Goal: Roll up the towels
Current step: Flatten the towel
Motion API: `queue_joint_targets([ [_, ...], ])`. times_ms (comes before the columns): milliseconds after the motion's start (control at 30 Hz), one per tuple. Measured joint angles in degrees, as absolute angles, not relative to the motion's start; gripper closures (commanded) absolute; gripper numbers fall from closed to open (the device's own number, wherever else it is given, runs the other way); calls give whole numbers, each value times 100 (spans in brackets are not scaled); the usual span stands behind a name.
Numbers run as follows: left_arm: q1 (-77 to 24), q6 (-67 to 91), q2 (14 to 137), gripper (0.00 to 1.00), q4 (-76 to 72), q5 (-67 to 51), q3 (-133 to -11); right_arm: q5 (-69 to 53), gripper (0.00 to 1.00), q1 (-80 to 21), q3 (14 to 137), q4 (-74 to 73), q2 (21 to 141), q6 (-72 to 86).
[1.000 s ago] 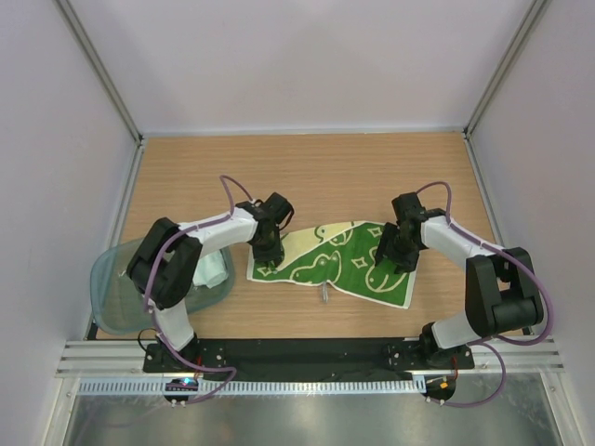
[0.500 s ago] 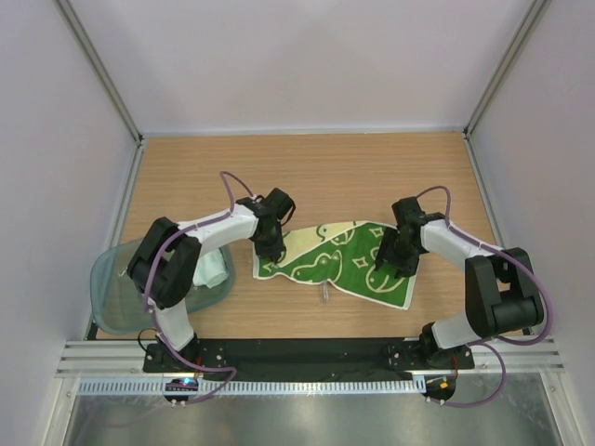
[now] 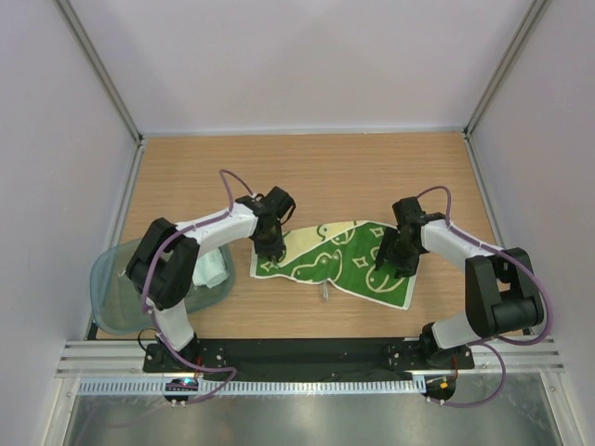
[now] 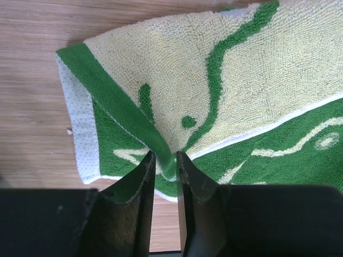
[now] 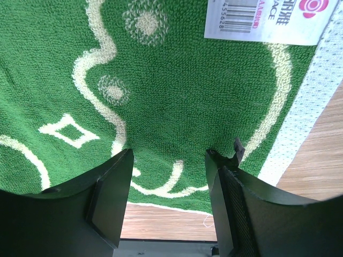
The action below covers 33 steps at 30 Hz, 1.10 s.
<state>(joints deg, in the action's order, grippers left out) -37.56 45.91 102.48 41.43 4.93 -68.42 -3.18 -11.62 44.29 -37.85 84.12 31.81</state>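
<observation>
Top external view counts two towels, one bin and two arms on the table [image 3: 307, 167]. The green towel [image 3: 335, 265] with cream patches lies spread nearly flat at the middle of the table, between the arms. The pale mint towel [image 3: 212, 269] sits bunched inside the translucent bin [image 3: 116, 288] at the near left, and whether it is rolled cannot be told. The left jaws stand over the green towel's left end. The left wrist view shows them drawn nearly together on a raised fold of the turned-over corner hem, which sits pinched between them, likely to start the first turn of a roll from that end. The right jaws stand wide apart over the opposite end, close to the one barcode label [image 5: 262, 19]. Their tips are at the cloth with nothing gripped, probably to pin that end so the towel does not slide as the other end is turned.
</observation>
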Motion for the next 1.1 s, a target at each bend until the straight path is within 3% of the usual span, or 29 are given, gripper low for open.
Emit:
queue_joint_targets([
  [100,-3754,4580,10248,73,4189,499,-6847,-320,37,-1162,4427,-3785,8412,3181],
  [700,-3754,4541,10261,74,4283,504,-6978,-331,37,-1162,4423,-3780,8412,3179],
  [1000,-3754,4462,10591,85,4163,504,-6921,-333,38,-1162,4423,-3780,8412,3179],
  [1100,-3754,4462,10591,93,4123,504,-6919,-333,38,-1162,4423,-3778,8412,3179],
])
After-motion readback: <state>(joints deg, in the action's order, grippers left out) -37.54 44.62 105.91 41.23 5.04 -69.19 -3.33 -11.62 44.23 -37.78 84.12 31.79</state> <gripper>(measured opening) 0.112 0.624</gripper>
